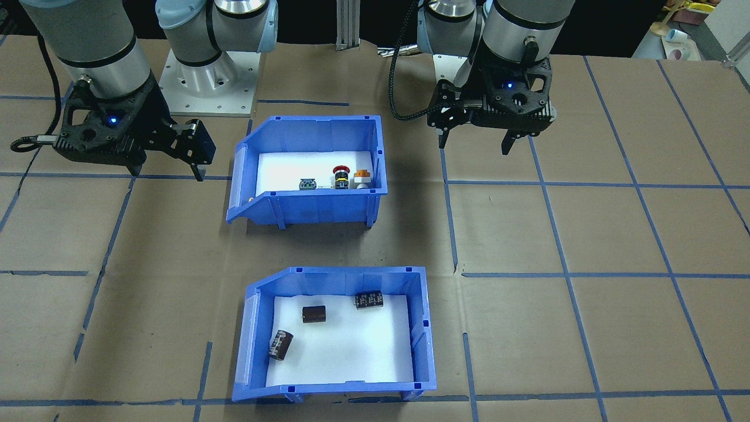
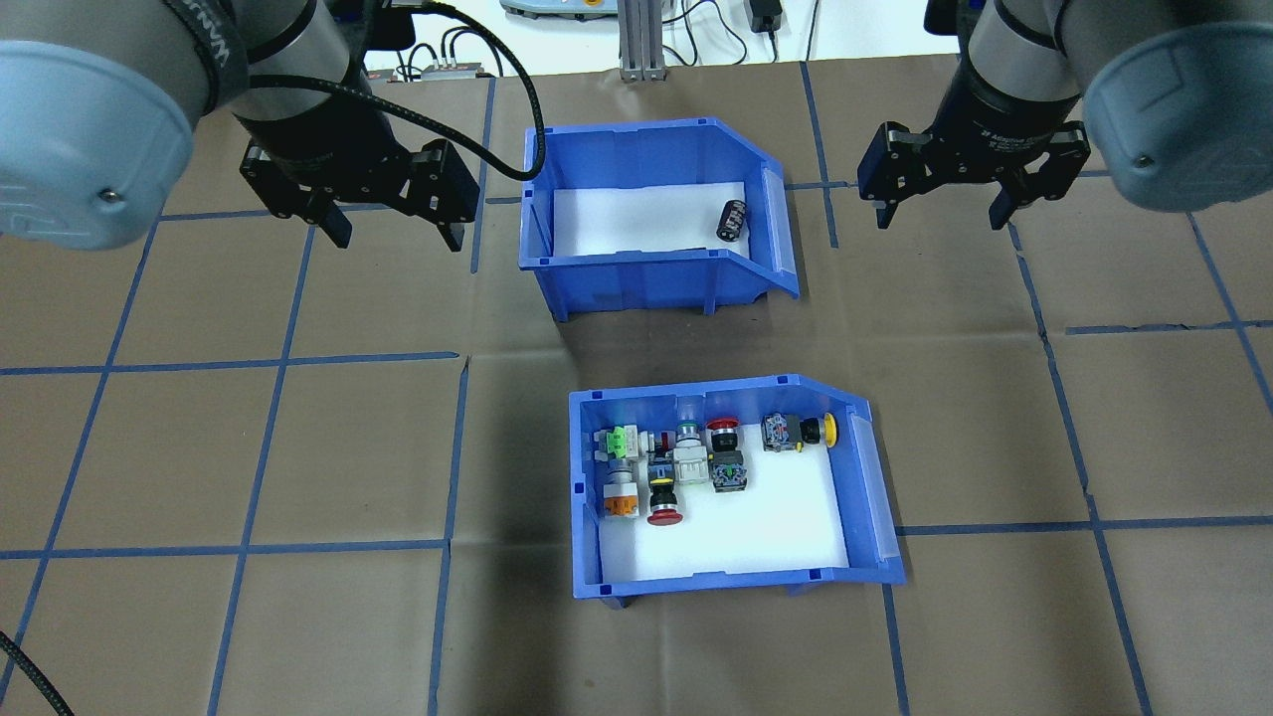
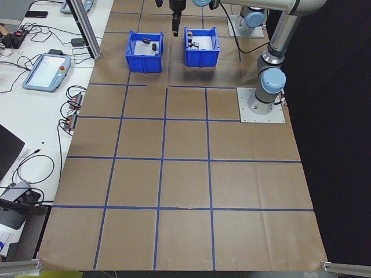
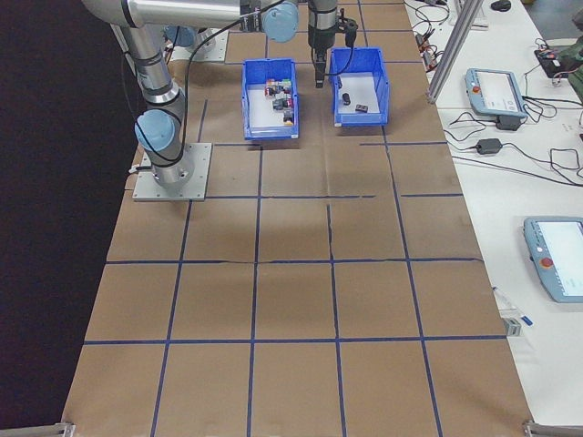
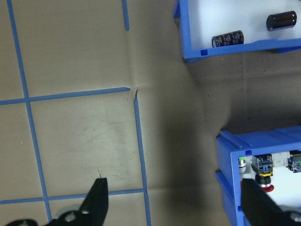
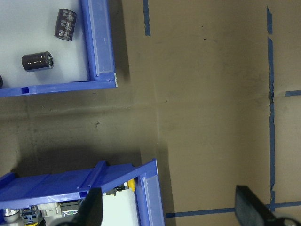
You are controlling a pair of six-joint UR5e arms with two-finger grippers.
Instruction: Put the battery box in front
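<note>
The battery box sits on the table's far side from the robot, at 12 o'clock from the other bin in the overhead view. There its near wall hides most of the liner, so only one dark cylinder shows; the front-facing view shows three lying on the white foam-like liner. It is glossy blue moulded plastic with ribbed walls and one side sloped and cut away. Pale print on the cylinders' sleeves is too small to read.

The switch bin, the same shape, lies nearer the robot, well apart, holding push-buttons in red, yellow, green and orange, crowded along its far wall.

The left gripper hangs at 9 o'clock of the battery box, fingers apart, holding nothing. The right gripper hangs at 3 o'clock, fingers likewise spread and empty; white lettering on its wrist is unreadable.

Brown paper, creased and gridded with blue tape, covers the table.
</note>
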